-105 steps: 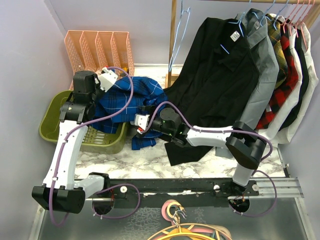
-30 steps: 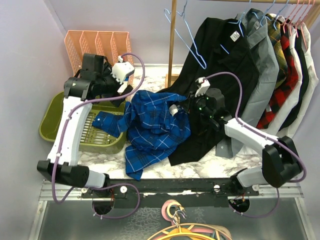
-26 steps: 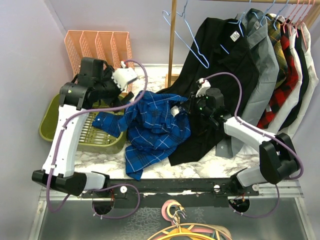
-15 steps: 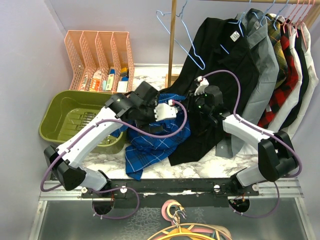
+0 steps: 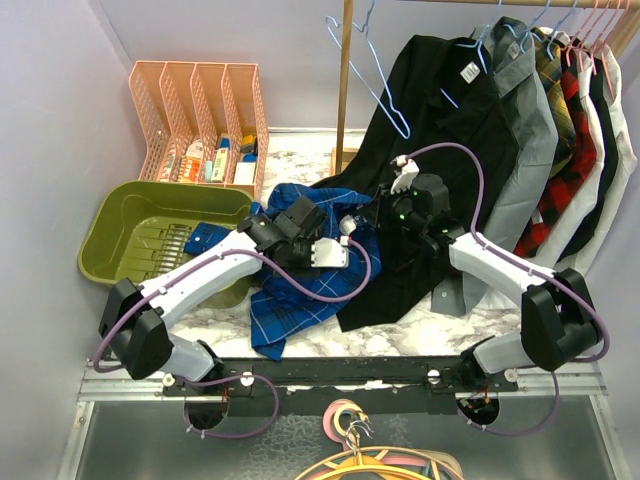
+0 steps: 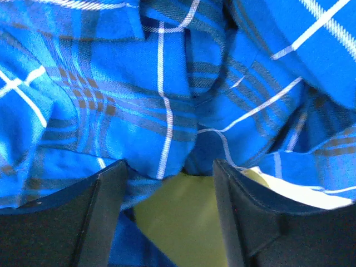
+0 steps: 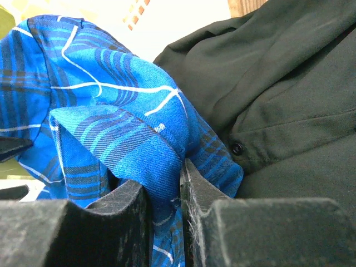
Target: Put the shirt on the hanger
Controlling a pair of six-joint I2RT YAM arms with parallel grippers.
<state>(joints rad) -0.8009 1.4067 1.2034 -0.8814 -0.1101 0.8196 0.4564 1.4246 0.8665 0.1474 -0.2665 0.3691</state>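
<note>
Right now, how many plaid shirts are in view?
3. The royal-blue plaid shirt lies crumpled on the marble table; a yellow-and-dark plaid shirt and a red-and-black plaid shirt hang at upper right. Others may be hidden in that tight row.

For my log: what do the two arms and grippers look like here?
The left arm and right arm match: white links, bulky black joints, a purple cable looping along each. The left gripper and right gripper have blocky matte-black fingers.
</note>
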